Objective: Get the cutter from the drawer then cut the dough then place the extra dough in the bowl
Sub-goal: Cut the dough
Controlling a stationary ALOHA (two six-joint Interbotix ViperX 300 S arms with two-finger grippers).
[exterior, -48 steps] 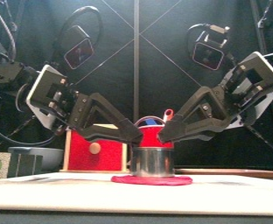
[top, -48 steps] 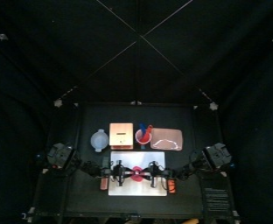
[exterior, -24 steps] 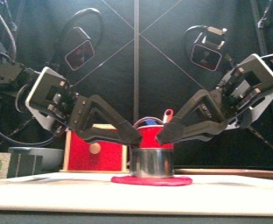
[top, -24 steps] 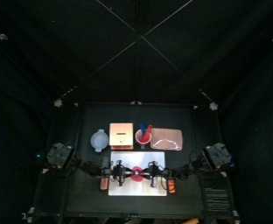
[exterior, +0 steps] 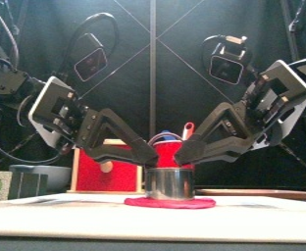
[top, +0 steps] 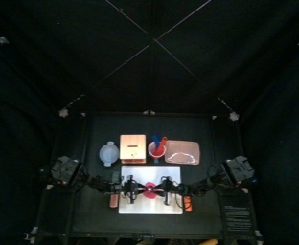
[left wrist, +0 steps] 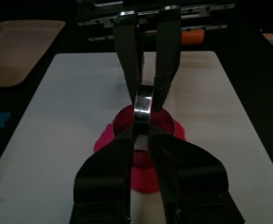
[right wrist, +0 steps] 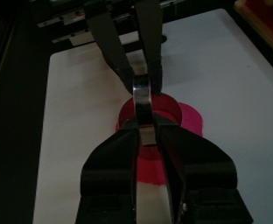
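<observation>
Here, the left end effector (left wrist: pixel 143 112) and right end effector (right wrist: pixel 143 109) both clamp the cutter (exterior: pixel 171 182) standing on the dough (exterior: pixel 171 203).

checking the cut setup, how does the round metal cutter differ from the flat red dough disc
The round metal cutter is silver and stands tall; the flat red dough disc lies thin. The dough disc spreads wider than the cutter. Both are round, on the white cutting board.
</observation>
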